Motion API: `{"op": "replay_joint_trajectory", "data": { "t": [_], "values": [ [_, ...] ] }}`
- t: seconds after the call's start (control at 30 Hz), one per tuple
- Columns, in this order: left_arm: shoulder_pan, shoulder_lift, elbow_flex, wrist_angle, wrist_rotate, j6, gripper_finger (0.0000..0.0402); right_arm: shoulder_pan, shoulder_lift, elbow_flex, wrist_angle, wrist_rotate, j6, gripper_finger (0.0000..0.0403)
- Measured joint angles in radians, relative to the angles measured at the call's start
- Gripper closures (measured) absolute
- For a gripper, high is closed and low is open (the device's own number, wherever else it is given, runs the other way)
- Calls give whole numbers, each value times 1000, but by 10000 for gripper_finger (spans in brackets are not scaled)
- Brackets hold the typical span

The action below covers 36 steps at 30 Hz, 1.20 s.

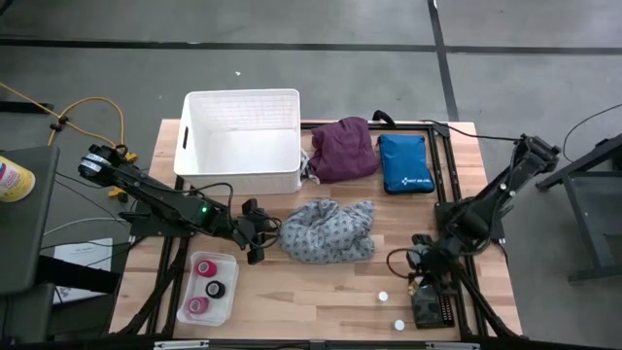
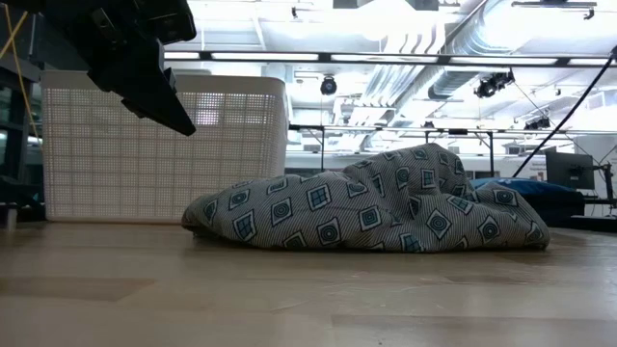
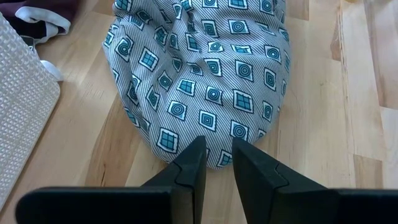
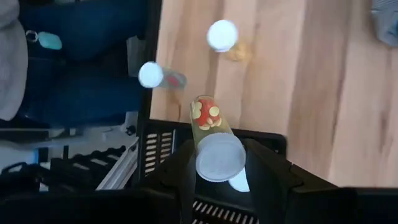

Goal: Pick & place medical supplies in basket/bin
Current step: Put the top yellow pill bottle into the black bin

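Observation:
A grey patterned cloth garment [image 1: 328,229] lies bunched on the table's middle [image 2: 386,207]. My left gripper [image 1: 258,233] hangs in the air just left of it, fingers a narrow gap apart [image 3: 217,158], touching nothing. My right gripper [image 1: 420,264] is near the table's right front, shut on a white-capped vial [image 4: 214,134]. Two more vials [image 1: 383,296] [image 1: 398,325] stand on the wood nearby. The white basket [image 1: 241,141] stands at the far left. A purple garment [image 1: 342,149] lies beside it. Tape rolls sit in a clear tray [image 1: 206,287]. My right gripper pinches the vial between its two fingers at the cap end [image 4: 217,158], one finger on each side. The fingers slant downward and the vial runs along them, its clear body with red and yellow contents [image 4: 207,115] pointing away and down. It hangs clear above a dark slotted crate.
A blue first-aid pouch [image 1: 405,162] lies at the far right beside the purple garment. A small dark slotted crate [image 1: 431,306] sits at the right front corner, under my right gripper [image 4: 165,149]. Bare wood lies between the grey cloth and the front edge.

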Motion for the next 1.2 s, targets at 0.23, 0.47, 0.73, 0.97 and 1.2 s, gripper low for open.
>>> {"op": "replay_joint_trajectory", "data": {
  "t": [0.23,0.47,0.73,0.97,1.2],
  "values": [
    [0,0,0,0,0,0,327,138,34,36,-3,42,15,292],
    [0,0,0,0,0,0,327,274,70,77,-122,80,166,292],
    [0,0,0,0,0,0,327,371,132,86,-177,95,222,292],
    [0,0,0,0,0,0,327,378,176,86,-177,100,218,292],
    [0,0,0,0,0,0,327,376,194,86,-175,132,194,292]
  ]
}}
